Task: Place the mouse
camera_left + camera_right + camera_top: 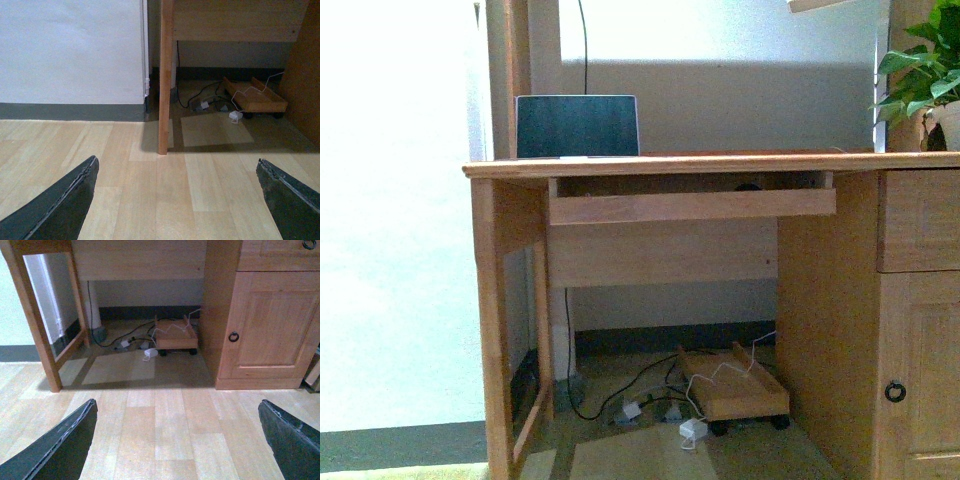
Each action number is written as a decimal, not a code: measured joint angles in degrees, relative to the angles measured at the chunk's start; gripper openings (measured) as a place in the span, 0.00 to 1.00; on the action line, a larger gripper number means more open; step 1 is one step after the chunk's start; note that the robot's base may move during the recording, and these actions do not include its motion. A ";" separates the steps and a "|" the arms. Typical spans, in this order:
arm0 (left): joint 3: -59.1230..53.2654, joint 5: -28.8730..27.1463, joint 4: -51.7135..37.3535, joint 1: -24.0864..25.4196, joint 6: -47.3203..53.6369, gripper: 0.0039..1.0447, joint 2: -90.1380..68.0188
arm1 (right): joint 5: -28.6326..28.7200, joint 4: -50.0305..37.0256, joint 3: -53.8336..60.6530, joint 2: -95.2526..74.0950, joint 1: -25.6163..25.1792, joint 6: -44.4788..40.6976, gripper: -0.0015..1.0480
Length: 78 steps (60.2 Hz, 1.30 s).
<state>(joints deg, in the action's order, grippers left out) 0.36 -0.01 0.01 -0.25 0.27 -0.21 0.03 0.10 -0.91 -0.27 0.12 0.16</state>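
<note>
A wooden desk fills the front view. A laptop stands open at the desk's back left corner. Under the top, a pull-out shelf holds a small dark shape toward its right end, likely the mouse, mostly hidden by the shelf's front lip. A potted plant sits at the right edge. Only the front view shows the desktop; the wrist views look low, at the floor and a wheeled tray under the desk with a white cable draped across it. The left gripper hangs above the floorboards near the desk's left leg, fingers spread wide, holding nothing. The right gripper faces the cupboard door, equally spread and empty.
</note>
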 joint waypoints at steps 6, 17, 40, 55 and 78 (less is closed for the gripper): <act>-0.02 0.00 0.00 0.00 0.00 0.93 0.00 | 0.00 0.00 0.00 0.00 0.00 0.00 0.93; -0.02 0.00 0.00 0.00 0.00 0.93 0.00 | 0.00 0.00 0.00 0.00 0.00 0.00 0.93; 0.00 0.00 0.00 0.00 0.00 0.93 0.00 | 0.00 0.00 0.00 0.00 0.00 0.00 0.93; 0.00 0.00 0.00 0.00 0.00 0.93 0.00 | 0.00 0.00 0.00 0.00 0.00 0.00 0.93; 0.00 0.00 0.00 0.00 0.00 0.93 0.00 | 0.00 0.00 0.00 0.00 0.00 0.00 0.93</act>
<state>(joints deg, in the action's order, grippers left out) 0.36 -0.01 0.01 -0.25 0.27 -0.21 0.03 0.10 -0.91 -0.27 0.12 0.16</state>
